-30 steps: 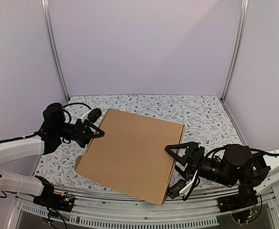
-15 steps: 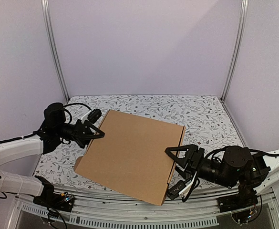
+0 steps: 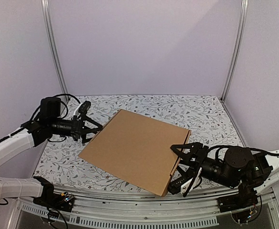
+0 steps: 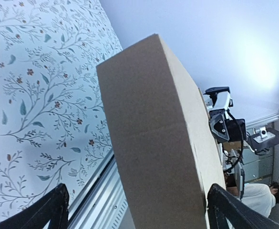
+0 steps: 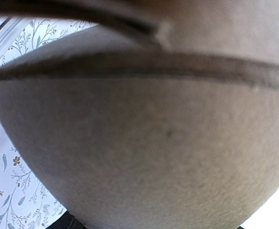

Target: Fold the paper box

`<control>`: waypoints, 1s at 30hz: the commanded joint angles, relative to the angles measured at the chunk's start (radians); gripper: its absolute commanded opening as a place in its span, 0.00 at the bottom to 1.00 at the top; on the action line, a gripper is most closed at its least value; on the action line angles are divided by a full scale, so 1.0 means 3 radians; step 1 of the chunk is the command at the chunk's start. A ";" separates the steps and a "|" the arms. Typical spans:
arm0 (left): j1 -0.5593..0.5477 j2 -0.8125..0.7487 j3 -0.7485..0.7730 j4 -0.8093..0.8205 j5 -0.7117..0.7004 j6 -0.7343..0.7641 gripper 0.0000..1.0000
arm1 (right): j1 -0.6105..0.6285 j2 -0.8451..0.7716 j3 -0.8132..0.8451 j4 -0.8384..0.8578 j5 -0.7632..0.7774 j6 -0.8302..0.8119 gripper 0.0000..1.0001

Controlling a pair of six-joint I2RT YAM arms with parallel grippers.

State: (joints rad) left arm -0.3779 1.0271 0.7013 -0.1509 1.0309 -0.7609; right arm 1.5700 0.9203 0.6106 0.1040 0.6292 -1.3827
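Paper box (image 3: pixel 137 150) blocks centre; passage behind it (along back wall (image 3: pixel 144 47)).

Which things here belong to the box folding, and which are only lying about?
For the job: paper box; right gripper, clamped on its edge; left gripper, open beside it.
Not of the job: floral table cover; frame posts.

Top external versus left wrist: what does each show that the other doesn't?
Top external only: the whole lid of the box, and the left arm reaching in. Left wrist only: the left gripper open, its fingertips either side of the box's side wall, and a person beyond the table. Both: box and floral table.
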 commanded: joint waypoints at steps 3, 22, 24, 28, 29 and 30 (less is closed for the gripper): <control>0.0081 -0.0338 0.0255 -0.0717 -0.0914 0.0637 0.99 | 0.0002 -0.0086 0.0120 -0.0243 0.0220 0.0836 0.54; 0.0072 -0.0859 -0.0079 0.0046 -0.1425 0.0526 0.99 | -0.1705 0.0084 0.0249 -0.0610 -0.2555 0.3757 0.47; 0.0060 -0.0834 -0.0115 0.0147 -0.1413 0.0445 0.99 | -0.1839 0.0163 0.0148 -0.0414 -0.2853 0.3941 0.47; -0.0024 -0.0686 -0.0002 0.0052 -0.1412 0.0553 0.99 | -0.2071 0.0345 -0.0106 0.0183 -0.3301 0.4223 0.44; -0.0072 -0.0655 0.0042 -0.0026 -0.1474 0.0616 1.00 | -0.2115 0.0393 -0.0169 0.0407 -0.3408 0.4302 0.43; -0.0118 -0.0636 0.0088 -0.0110 -0.1579 0.0684 0.99 | -0.2131 0.0483 -0.0205 0.0484 -0.3444 0.4352 0.43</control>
State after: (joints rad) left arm -0.3756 0.8082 0.6868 -0.1528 0.6018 -0.5957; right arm 0.9707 1.0138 0.6037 0.0250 -0.2279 -0.2180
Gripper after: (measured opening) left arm 0.994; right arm 0.612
